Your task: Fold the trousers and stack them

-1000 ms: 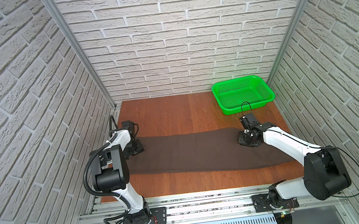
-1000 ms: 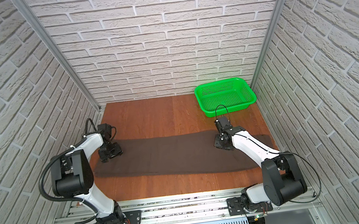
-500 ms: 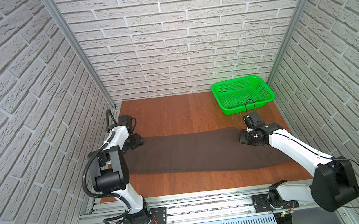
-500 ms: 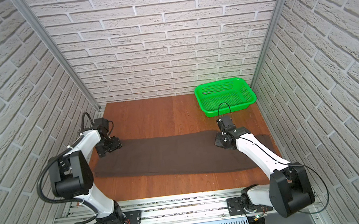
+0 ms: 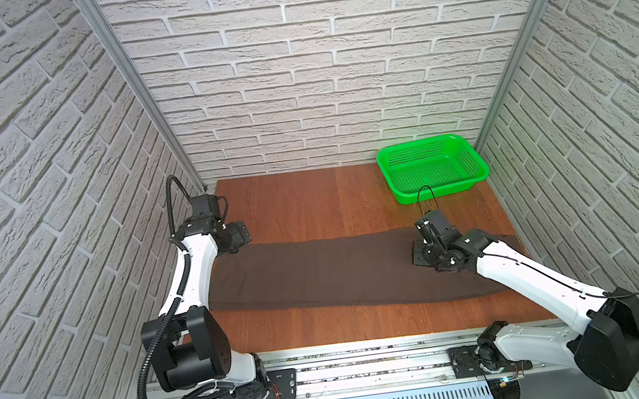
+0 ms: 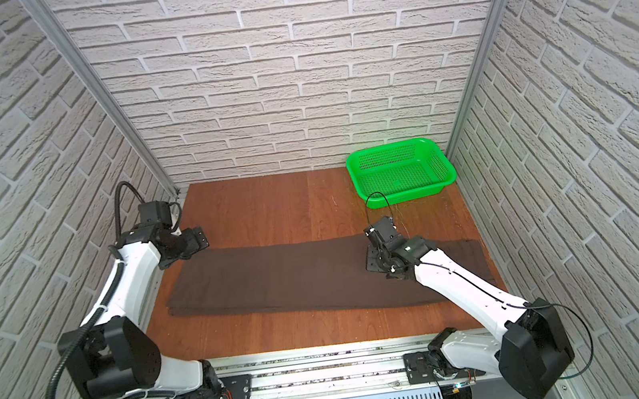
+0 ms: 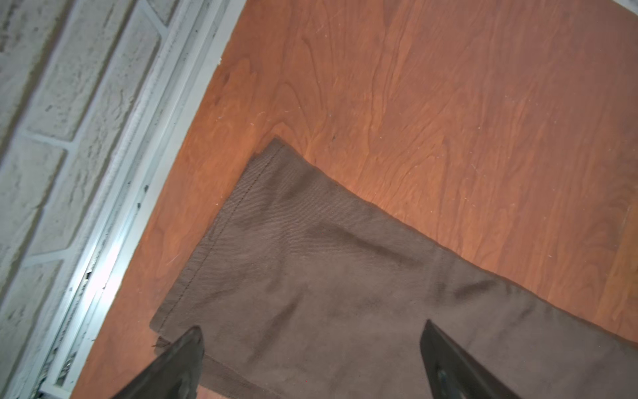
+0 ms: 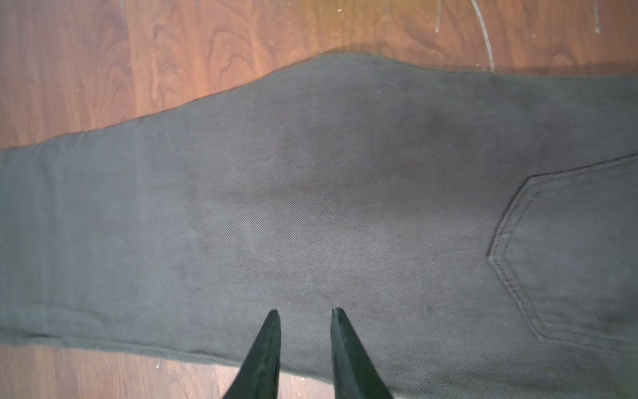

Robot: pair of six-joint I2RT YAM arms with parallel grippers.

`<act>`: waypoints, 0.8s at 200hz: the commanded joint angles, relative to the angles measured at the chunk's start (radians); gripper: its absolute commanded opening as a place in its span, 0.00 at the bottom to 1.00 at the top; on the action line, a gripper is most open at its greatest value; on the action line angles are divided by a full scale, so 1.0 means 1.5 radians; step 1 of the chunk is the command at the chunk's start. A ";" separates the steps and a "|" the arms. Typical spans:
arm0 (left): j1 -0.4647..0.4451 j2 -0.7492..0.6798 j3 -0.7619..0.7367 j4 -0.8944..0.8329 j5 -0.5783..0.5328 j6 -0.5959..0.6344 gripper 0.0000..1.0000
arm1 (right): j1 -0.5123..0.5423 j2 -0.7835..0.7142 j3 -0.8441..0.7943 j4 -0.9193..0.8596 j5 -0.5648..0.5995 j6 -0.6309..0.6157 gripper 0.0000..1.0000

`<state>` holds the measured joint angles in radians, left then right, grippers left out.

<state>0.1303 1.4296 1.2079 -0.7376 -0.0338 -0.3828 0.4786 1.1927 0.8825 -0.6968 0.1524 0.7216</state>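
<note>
The dark brown trousers (image 5: 340, 273) (image 6: 278, 281) lie flat in a long band across the wooden table, hem at the left, seat at the right. My left gripper (image 5: 241, 236) (image 6: 197, 239) hovers over the far left hem corner. In the left wrist view it (image 7: 312, 328) stands wide open above the hem (image 7: 224, 224), nothing between its fingers. My right gripper (image 5: 421, 252) (image 6: 374, 262) hangs over the right part. In the right wrist view its jaws (image 8: 305, 311) stand slightly apart and empty over the cloth (image 8: 310, 190), near a back pocket (image 8: 569, 259).
A green mesh basket (image 5: 442, 188) (image 6: 405, 195) stands at the far right corner of the table. Brick walls close in the left, right and back sides. A metal wall rail (image 7: 114, 241) runs close beside the hem.
My left gripper has moved over the hem toward the far left. The right gripper has barely moved over the cloth.
</note>
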 commanded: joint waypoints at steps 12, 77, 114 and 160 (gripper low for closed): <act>0.020 -0.083 -0.060 0.093 0.055 0.037 0.96 | 0.017 0.028 0.004 0.039 -0.003 -0.024 0.28; 0.167 -0.104 -0.089 0.108 0.140 0.086 0.98 | 0.067 0.120 0.022 0.128 -0.035 -0.035 0.28; 0.246 -0.025 -0.085 0.127 0.169 0.122 0.98 | 0.085 0.145 0.024 0.145 -0.044 -0.035 0.28; 0.261 0.060 -0.116 0.204 0.169 0.182 0.95 | 0.101 0.168 0.039 0.139 -0.030 -0.052 0.28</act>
<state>0.5152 1.4681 1.0409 -0.5125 0.1978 -0.1864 0.6186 1.4284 0.9104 -0.5110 0.0917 0.6655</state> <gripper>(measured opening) 0.955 0.279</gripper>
